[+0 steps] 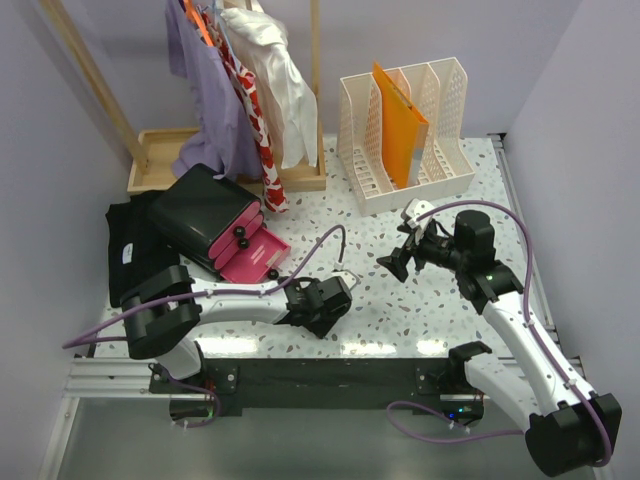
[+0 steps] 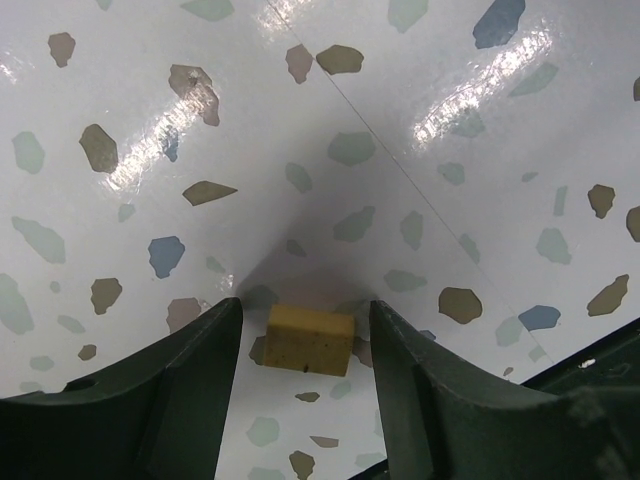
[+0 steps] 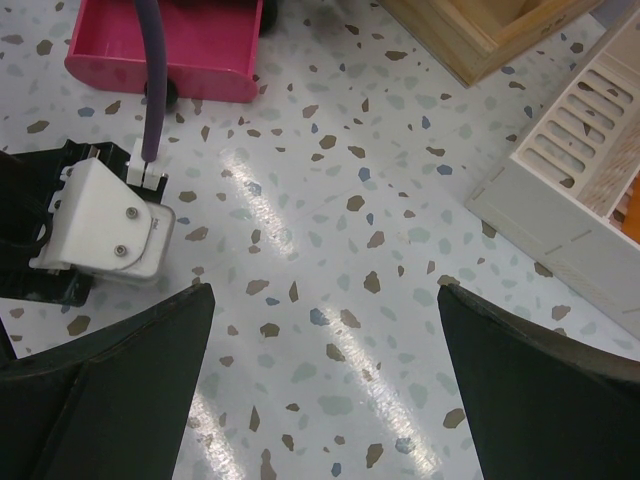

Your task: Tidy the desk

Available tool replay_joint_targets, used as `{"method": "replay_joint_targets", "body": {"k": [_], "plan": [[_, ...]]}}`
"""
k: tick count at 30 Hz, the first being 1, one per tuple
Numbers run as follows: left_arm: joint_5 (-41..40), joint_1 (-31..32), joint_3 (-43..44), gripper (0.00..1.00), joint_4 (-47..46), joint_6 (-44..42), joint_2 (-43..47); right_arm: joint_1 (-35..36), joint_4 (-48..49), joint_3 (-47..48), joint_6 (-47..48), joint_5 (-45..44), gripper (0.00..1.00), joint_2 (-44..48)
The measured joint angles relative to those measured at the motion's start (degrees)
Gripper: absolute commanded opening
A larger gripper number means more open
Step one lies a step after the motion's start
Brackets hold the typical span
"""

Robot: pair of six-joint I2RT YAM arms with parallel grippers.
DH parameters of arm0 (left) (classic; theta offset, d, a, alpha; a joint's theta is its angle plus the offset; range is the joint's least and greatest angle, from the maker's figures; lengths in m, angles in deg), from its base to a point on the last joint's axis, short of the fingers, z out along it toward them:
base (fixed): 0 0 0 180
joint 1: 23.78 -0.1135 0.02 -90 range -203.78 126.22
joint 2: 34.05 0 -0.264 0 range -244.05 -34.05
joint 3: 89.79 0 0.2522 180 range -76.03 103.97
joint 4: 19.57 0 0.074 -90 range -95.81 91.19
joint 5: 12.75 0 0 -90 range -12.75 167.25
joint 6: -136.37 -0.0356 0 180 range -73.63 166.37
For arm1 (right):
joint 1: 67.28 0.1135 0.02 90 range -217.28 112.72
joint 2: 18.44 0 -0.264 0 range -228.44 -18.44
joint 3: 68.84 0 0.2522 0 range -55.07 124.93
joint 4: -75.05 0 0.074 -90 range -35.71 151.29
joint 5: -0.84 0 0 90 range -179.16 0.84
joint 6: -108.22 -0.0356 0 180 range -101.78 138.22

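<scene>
The desk (image 1: 420, 310) is a white speckled tabletop. My left gripper (image 1: 325, 305) points down at it near the front edge. In the left wrist view my left gripper (image 2: 305, 306) is open, and a small yellow block (image 2: 310, 340) lies flat on the desk (image 2: 300, 150) between the two fingers, touching neither. My right gripper (image 1: 400, 255) hovers over the middle right of the desk. In the right wrist view it (image 3: 325, 290) is wide open and empty, with bare desk (image 3: 330, 180) below.
An open black case with a pink drawer (image 1: 250, 255) lies at left beside a black cloth (image 1: 130, 245). A white file rack (image 1: 405, 130) holding an orange folder stands at the back. A clothes rack on a wooden tray (image 1: 160, 150) stands back left.
</scene>
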Motion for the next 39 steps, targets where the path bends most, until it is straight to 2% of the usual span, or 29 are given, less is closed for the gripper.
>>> {"method": "replay_joint_targets", "body": {"k": [8,10,13,22,26,32,35,39], "plan": [[1.3,-0.2,-1.2,0.57,-0.4,0.8,0.9,0.0,0.0,0.0,0.0,0.0,0.99,0.0],[1.3,-0.2,-1.4,0.52,-0.5,0.9,1.0,0.0,0.0,0.0,0.0,0.0,0.99,0.0],[1.2,-0.2,-1.6,0.33,-0.6,1.0,1.3,0.0,0.0,0.0,0.0,0.0,0.99,0.0],[-0.7,-0.2,-1.7,0.13,0.9,2.1,1.9,0.0,0.0,0.0,0.0,0.0,0.99,0.0],[-3.8,-2.7,-2.3,0.12,6.8,1.7,4.3,0.0,0.0,0.0,0.0,0.0,0.99,0.0],[-10.4,-14.2,-2.8,0.11,10.3,-0.7,13.6,0.0,0.0,0.0,0.0,0.0,0.99,0.0],[-13.9,-18.9,-2.2,0.14,10.2,-2.6,17.0,0.0,0.0,0.0,0.0,0.0,0.99,0.0],[-17.9,-23.5,-0.5,0.22,10.1,-4.4,16.7,0.0,0.0,0.0,0.0,0.0,0.99,0.0]]}}
